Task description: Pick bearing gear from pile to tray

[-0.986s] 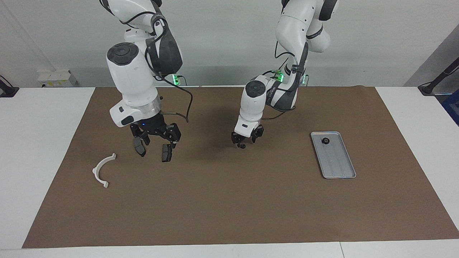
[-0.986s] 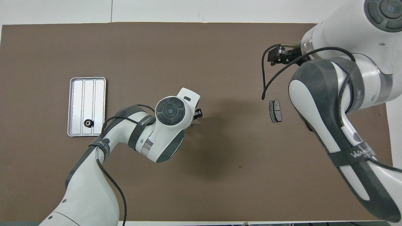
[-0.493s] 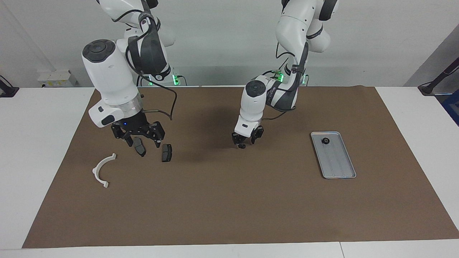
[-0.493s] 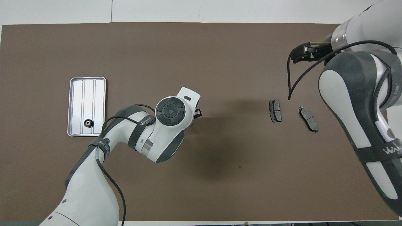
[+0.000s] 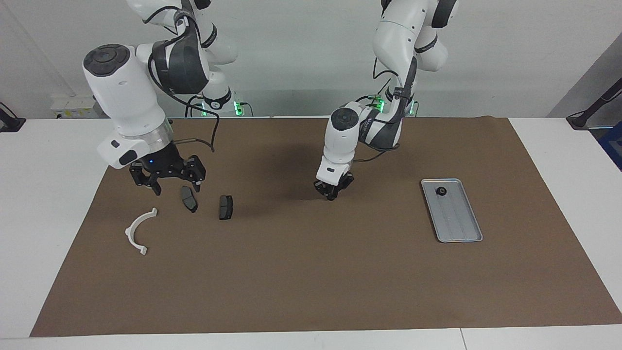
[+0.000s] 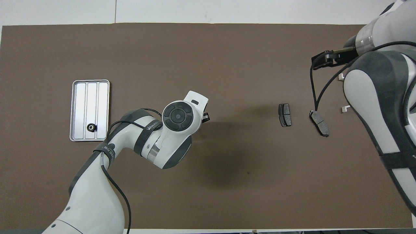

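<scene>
one bearing gear in the tray (image 5: pixel 467 232), a second just grasped at mid-mat
left gripper (image 5: pixel 332 195) is clenched low on the mat, apparently on a small black piece hidden by its fingers; the tray lies toward its own arm's end, holding one black gear (image 5: pixel 441 191); right gripper (image 5: pixel 164 181) hangs released over the brake pads (image 5: pixel 188 199), its arm hiding most of the white arc (image 5: pixel 138 232) from overhead
</scene>
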You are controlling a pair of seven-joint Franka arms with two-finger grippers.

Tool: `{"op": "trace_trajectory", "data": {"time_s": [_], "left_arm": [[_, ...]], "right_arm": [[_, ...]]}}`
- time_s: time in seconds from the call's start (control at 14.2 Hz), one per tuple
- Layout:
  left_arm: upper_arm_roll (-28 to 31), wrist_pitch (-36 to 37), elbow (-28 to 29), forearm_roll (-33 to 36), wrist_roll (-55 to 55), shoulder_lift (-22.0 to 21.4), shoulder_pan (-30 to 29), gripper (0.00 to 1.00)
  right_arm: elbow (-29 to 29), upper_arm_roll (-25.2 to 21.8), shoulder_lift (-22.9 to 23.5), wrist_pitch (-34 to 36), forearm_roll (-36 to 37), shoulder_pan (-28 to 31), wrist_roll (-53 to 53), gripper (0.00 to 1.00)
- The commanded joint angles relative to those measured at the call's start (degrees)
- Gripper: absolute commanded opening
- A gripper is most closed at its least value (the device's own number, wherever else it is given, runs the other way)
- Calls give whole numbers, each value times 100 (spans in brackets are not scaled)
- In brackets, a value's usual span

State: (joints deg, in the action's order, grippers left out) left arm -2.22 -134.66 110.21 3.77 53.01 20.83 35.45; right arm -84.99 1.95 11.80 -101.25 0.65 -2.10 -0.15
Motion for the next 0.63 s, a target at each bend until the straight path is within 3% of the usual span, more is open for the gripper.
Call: {"op": "trace_trajectory", "data": {"time_s": [0.0, 0.35, 0.56], "left_arm": [[46, 606, -508, 230, -288, 70, -204, 2], [20, 1432, -422, 142, -2588, -746, -1476, 3], [29, 1451, -483, -156, -4135, -783, -2381, 3]], "right_arm": [[-184, -1, -572, 551, -56, 60, -169, 100], [-272, -1, -1214, 1378, -56, 131, -143, 100], [-343, -281, -1426, 1652, -56, -35, -126, 100]]}}
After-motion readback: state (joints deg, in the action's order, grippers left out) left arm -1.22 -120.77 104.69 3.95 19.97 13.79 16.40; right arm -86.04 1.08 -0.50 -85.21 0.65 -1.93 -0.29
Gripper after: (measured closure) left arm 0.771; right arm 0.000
